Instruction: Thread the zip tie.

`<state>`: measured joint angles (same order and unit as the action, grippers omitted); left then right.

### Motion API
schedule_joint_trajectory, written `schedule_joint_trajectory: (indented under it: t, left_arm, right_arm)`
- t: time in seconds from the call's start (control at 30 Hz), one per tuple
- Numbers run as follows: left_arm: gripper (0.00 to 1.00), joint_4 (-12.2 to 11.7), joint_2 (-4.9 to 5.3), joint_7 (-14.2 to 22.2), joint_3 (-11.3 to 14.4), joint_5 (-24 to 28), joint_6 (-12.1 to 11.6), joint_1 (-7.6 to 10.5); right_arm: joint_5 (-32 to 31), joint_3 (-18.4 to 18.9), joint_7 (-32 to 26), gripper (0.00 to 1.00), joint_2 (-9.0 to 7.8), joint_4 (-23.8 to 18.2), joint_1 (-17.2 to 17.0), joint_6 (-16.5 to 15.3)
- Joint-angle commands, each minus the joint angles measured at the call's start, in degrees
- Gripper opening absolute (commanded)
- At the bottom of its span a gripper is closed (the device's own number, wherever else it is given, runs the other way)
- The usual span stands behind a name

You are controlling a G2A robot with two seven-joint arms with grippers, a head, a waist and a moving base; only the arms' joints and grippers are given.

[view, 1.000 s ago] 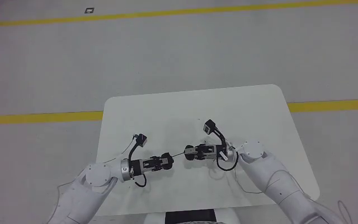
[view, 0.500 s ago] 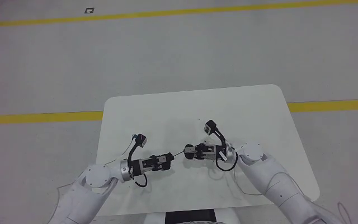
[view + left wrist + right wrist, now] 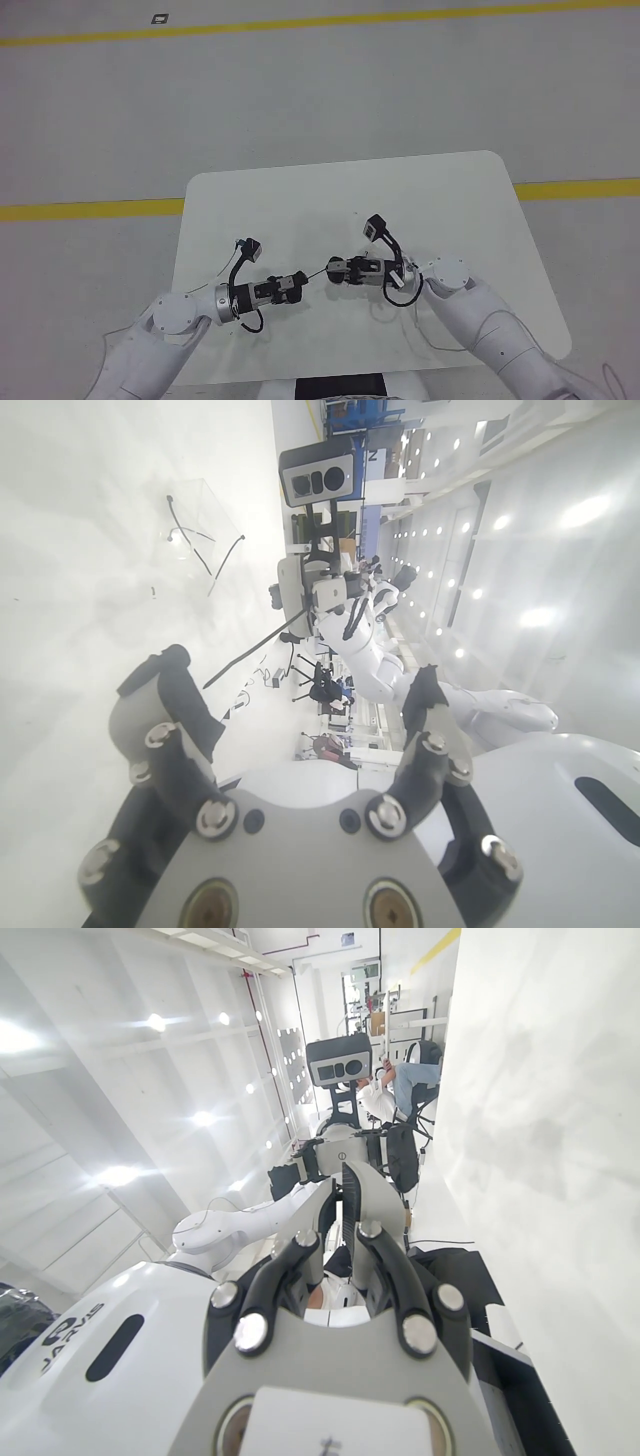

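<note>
Right jaws: my right gripper (image 3: 345,1180) is pinched narrow on one end of the thin black plastic zip tie (image 3: 254,649).
Left jaws: my left gripper (image 3: 297,665) is spread wide and grips nothing.
Zip tie: it sticks out from the right jaws towards the left ones. Its free tip is near one left finger; I cannot tell if it touches.
Arms: both grippers face each other, close together, above the white rounded table (image 3: 400,190).
Further out: a clear plastic box (image 3: 200,500) on the table holds loose black ties (image 3: 225,557).
</note>
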<state>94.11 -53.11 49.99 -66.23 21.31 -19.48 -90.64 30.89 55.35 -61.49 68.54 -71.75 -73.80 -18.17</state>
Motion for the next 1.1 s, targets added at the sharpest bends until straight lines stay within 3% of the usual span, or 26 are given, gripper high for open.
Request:
schedule_joint_trajectory:
  t: [0.0, 0.1, 0.37, 0.83, 0.93, 1.07]
  left_arm:
    - [1.0, 0.0, 0.0, 0.0, 0.0, 0.0, 0.0, 0.0]
    - [1.0, 0.2, -0.13, -0.55, 0.58, -0.11, 0.0, 0.15]
    - [1.0, -1.36, -1.23, 2.24, 0.68, 4.6, 0.0, 1.3]
    - [1.0, -5.85, -5.58, 10.25, -1.7, 10.32, 0.0, 1.63]
    - [1.0, -5.77, -6.46, 12.31, -2.11, 10.6, 0.0, 1.8]
    - [1.0, -5.68, -6.53, 12.39, -2.25, 10.19, 0.0, 1.9]
  right_arm:
    - [0.38, 0.15, 0.02, 0.0, -0.02, -0.14, -0.13, -0.19]
    - [1.64, 0.36, -0.13, 0.0, 0.01, -0.24, -0.41, -0.62]
    - [7.23, 0.15, -2.97, 0.0, 0.46, 0.72, -0.5, -1.31]
    - [12.5, -0.66, -6.13, 0.0, 1.81, 2.13, 0.0, -1.31]
    - [12.7, -1.05, -6.23, 0.0, 2.1, 2.57, 0.15, -1.31]
    - [12.6, -1.09, -6.23, 0.0, 2.12, 2.66, 0.2, -1.31]
